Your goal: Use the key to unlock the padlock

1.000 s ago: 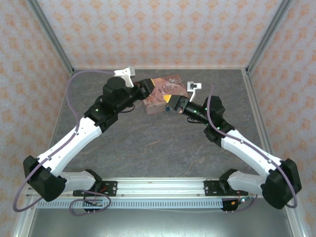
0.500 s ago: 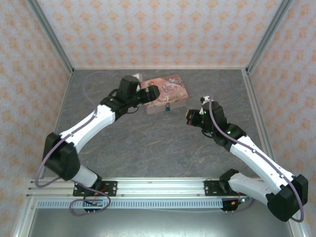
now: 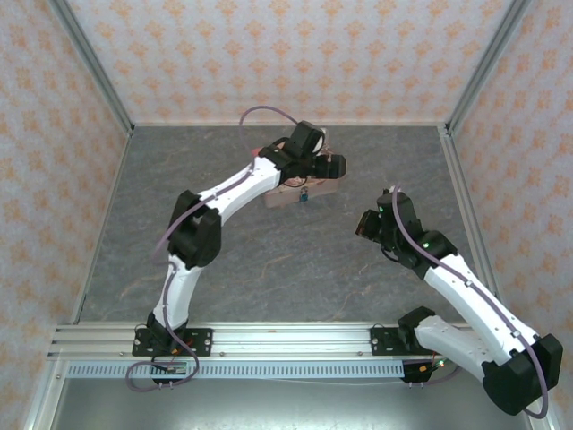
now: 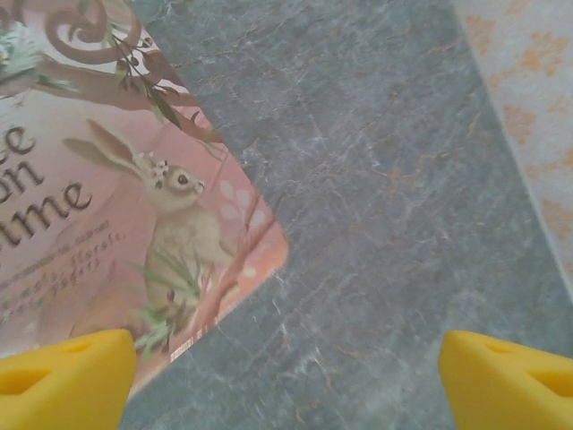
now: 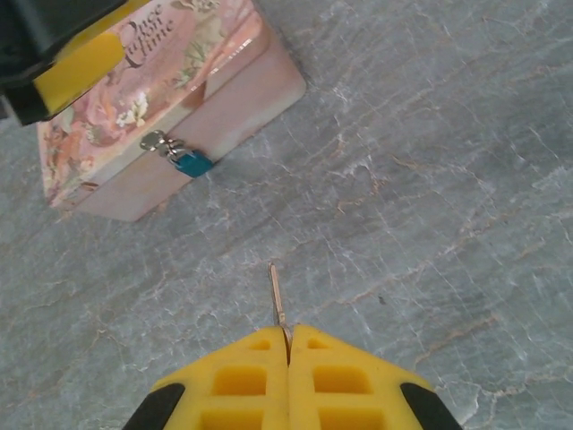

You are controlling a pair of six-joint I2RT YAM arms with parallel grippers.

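The padlock [image 5: 191, 163] hung from the hasp [image 5: 154, 141] on the front wall of the tin [image 5: 161, 98], which lay on the table [image 5: 430, 134] toward its far side. The right gripper [image 5: 288, 345] was clenched on the key [image 5: 278, 294]. The key's thin blade stuck out past the pads and pointed roughly toward the lock, with bare table between them. The left gripper [image 4: 286, 376] stood wide apart and grasped nothing. It hovered above a corner of the tin's lid, one fingertip over the lid and the other over the table. The main risk looked to be the unheld tin: a push from the key would probably slide it back or turn it instead of seating the blade. The padlock dangled loose, so it would likely swing aside at first touch, and its keyhole could not be made out, so the approach angle might be wrong. The key was pinched only at its end and could pivot or slip between the pads under side load. The arms also worked close together near the tin and might collide.
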